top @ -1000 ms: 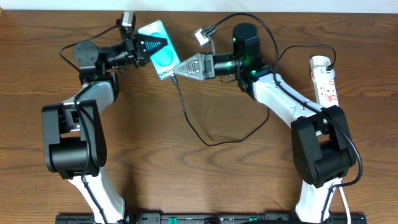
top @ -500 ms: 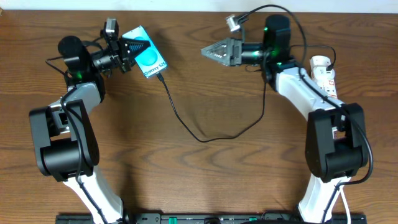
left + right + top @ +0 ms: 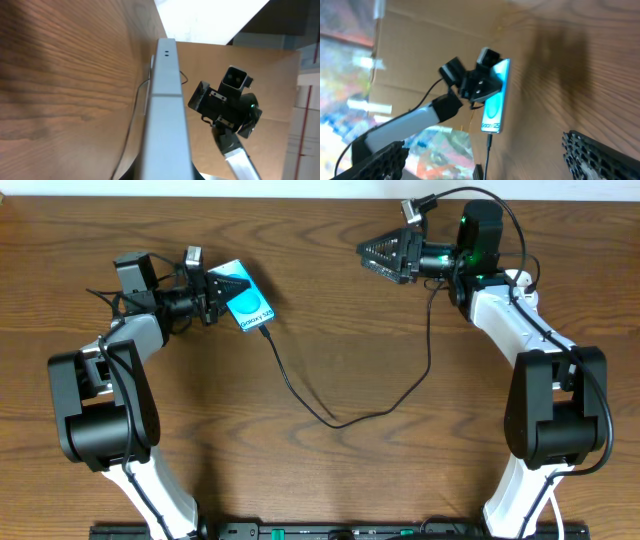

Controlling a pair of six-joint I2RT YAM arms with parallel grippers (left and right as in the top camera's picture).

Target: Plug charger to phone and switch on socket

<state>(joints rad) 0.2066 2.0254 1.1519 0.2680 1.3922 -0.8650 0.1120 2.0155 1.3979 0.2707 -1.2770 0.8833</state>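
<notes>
The phone (image 3: 250, 306), its cyan screen up, is held off the table at the left by my left gripper (image 3: 224, 284), which is shut on its far end. The charger (image 3: 335, 422) is a thin black cable. Its connector (image 3: 263, 332) sits in the phone's near end, and the cable loops across the table towards the right arm. My right gripper (image 3: 374, 256) hangs open and empty at the upper right, well apart from the phone. In the right wrist view the phone (image 3: 495, 100) and the plugged cable (image 3: 487, 150) show ahead. The socket is almost hidden under the right arm; a white end (image 3: 516, 277) peeks out.
The left wrist view shows the phone (image 3: 165, 110) edge-on, with the right arm's gripper (image 3: 225, 102) beyond it. Thicker black cables run over the right arm (image 3: 500, 220). Both arm bases (image 3: 320, 530) stand along the table's front edge.
My right gripper has drawn back to the right, away from the phone's end, and stays open. The left gripper has carried the phone down and slightly left, with the cable trailing from it.
</notes>
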